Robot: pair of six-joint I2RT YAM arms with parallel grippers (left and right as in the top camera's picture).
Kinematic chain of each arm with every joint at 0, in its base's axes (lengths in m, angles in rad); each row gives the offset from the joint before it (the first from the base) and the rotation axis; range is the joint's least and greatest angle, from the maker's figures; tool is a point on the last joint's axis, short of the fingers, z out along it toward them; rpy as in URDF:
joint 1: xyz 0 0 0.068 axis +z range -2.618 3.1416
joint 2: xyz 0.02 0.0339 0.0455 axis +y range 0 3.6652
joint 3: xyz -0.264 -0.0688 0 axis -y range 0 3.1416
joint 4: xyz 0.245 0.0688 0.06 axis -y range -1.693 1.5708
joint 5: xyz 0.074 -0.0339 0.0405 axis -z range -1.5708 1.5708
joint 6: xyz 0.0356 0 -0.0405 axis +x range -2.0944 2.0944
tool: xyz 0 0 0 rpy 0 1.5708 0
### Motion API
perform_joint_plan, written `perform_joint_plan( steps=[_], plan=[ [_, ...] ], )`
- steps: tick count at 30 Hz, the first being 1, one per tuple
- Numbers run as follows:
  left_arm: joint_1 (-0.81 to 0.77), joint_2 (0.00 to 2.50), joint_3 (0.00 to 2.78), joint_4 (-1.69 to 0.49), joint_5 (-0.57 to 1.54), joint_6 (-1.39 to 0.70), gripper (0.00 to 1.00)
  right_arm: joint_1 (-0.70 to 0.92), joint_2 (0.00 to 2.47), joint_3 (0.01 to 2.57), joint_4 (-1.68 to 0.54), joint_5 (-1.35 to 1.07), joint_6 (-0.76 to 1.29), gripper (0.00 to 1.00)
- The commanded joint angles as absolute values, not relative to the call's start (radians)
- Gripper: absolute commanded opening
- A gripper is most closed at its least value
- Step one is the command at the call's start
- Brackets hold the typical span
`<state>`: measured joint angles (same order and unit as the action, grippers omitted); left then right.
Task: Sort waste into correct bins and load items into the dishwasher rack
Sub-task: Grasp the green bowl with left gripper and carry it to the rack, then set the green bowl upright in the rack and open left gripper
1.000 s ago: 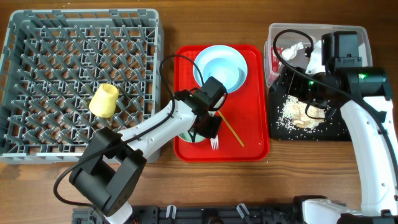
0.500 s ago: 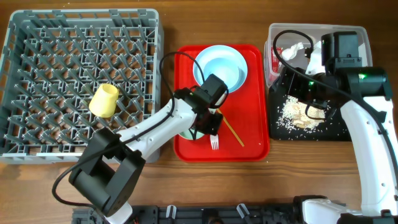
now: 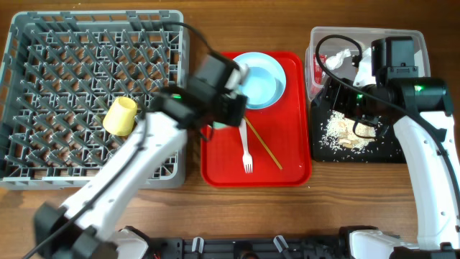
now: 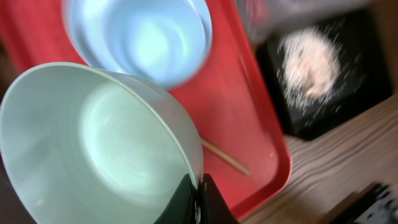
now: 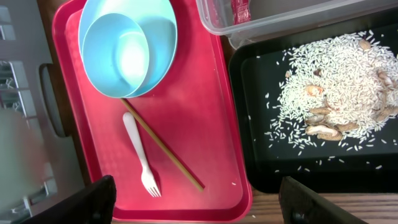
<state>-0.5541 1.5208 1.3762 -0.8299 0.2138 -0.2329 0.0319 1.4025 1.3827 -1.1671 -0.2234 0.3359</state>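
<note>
Left gripper [image 4: 199, 198]: jaws fully closed, pinching the rim of the pale green bowl [image 4: 99, 143], one finger inside the wall and one outside. The bowl hangs from that single rim grip, tilted with its mouth toward the wrist camera, and appears to be raised off the red tray [image 3: 287, 162]. From overhead it sits over the tray's left edge, mostly hidden beneath the arm. The dishwasher rack [image 3: 93, 16] lies directly to the gripper's left, its right wall just beside the tray, filling the bench's far left corner. The coming move is judged a short leftward carry over that wall, and the left arm is plainly the nearer one. A yellow-green cup [image 3: 120, 115] already lies among the pegs. Right gripper [image 5: 196, 186]: jaws spread wide, holding nothing, above the black tray [image 3: 392, 152] of rice scraps [image 3: 345, 131] at the bench's right end, well apart from the rack. The light-blue bowl [image 5: 118, 56], white fork [image 3: 246, 147] and chopstick [image 3: 267, 151] lie on the red tray.
</note>
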Motion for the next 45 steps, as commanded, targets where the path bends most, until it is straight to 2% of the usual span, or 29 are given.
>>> perform_joint_plan(
  steps=[1,2,9,16,21,27,36,37,38,39,40,41,42,45],
  plan=[
    [-0.378,1.43,1.401,-0.827,0.396,-0.159,0.04,0.028,1.401,1.386,-1.168,-0.203,0.343,0.84],
    [-0.292,1.418,1.401,-0.827,0.471,-0.156,0.04,0.028,1.401,1.386,-1.168,-0.203,0.343,0.84],
    [0.023,1.471,1.401,-0.826,0.884,-0.059,0.04,0.028,1.401,1.386,-1.169,-0.203,0.343,0.84],
    [0.224,1.608,1.401,-0.826,1.089,-0.029,0.04,0.028,1.401,1.386,-1.172,-0.203,0.343,0.84],
    [0.297,1.711,1.401,-0.81,1.147,-0.029,0.04,0.028,1.401,1.386,-1.172,-0.203,0.343,0.84],
    [0.358,1.843,1.401,-0.725,1.333,-0.03,0.04,0.028,1.401,1.386,-1.172,-0.203,0.343,0.84],
    [0.432,1.944,1.401,-0.719,1.346,-0.031,0.04,0.028,1.401,1.386,-1.172,-0.203,0.343,0.84],
    [0.44,1.944,1.401,-0.722,1.345,-0.031,0.11,0.028,1.401,1.386,-1.174,-0.203,0.343,0.84],
    [0.45,1.944,1.401,-0.722,1.34,-0.03,0.27,0.028,1.401,1.386,-1.176,-0.203,0.343,0.84],
    [0.461,1.943,1.401,-0.722,1.333,-0.031,0.54,0.028,1.401,1.386,-1.177,-0.203,0.343,0.84],
    [0.471,1.943,1.401,-0.726,1.325,-0.032,0.76,0.028,1.401,1.386,-1.177,-0.203,0.342,0.84],
    [0.485,1.943,1.401,-0.738,1.311,-0.033,0.86,0.028,1.401,1.386,-1.179,-0.203,0.342,0.84],
    [0.513,1.942,1.401,-0.767,1.257,-0.033,1.0,0.028,1.401,1.386,-1.179,-0.203,0.342,0.84],
    [0.556,1.931,1.401,-0.816,1.161,-0.033,1.0,0.028,1.401,1.386,-1.179,-0.203,0.341,0.84]
  ],
)
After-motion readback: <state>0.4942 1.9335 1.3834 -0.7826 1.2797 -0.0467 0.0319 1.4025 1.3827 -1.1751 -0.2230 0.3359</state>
